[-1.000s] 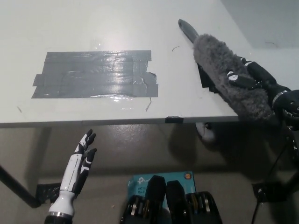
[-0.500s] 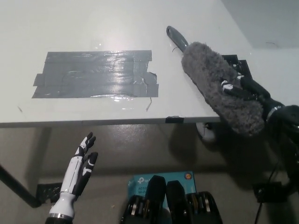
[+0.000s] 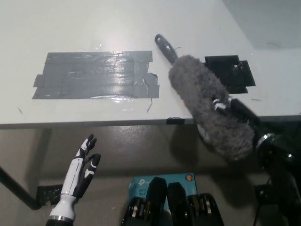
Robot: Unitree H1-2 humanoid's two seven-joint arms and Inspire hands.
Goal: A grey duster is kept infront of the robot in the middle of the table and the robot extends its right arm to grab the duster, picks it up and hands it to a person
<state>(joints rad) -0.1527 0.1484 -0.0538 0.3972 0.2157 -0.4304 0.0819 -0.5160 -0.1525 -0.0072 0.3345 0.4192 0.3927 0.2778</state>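
Observation:
The grey duster is a long fluffy brush with a dark handle tip pointing up-left. It hangs tilted over the table's front right part. My black right hand is shut on it from the right side, partly hidden behind the fluff. My white left hand rests open below the table's front edge at the lower left, holding nothing.
A patch of grey tape strips lies on the white table. A black patch sits at the table's right. A teal box lies on the floor below.
My right hand has carried the duster left and toward the front edge, uncovering the black patch. The left hand has barely moved.

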